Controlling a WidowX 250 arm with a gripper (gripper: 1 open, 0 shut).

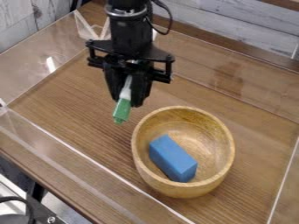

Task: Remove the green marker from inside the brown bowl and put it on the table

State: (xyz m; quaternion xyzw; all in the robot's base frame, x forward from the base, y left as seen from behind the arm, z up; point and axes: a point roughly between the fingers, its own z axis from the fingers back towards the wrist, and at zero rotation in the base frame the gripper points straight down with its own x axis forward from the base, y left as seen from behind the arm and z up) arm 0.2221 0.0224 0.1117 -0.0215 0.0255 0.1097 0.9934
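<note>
My black gripper (128, 93) hangs over the table (70, 105), pointing straight down, just left of the brown bowl (184, 150). It is shut on the green marker (121, 107), which hangs nearly upright between the fingers, white barrel above and green end lowest. The marker's tip sits a little above the wood, outside the bowl's rim. The round, light-brown bowl stands at the front right of the table.
A blue rectangular block (172, 157) lies inside the bowl. Low clear acrylic walls (47, 140) border the tabletop on all sides. Bare wood shows left of and behind the gripper.
</note>
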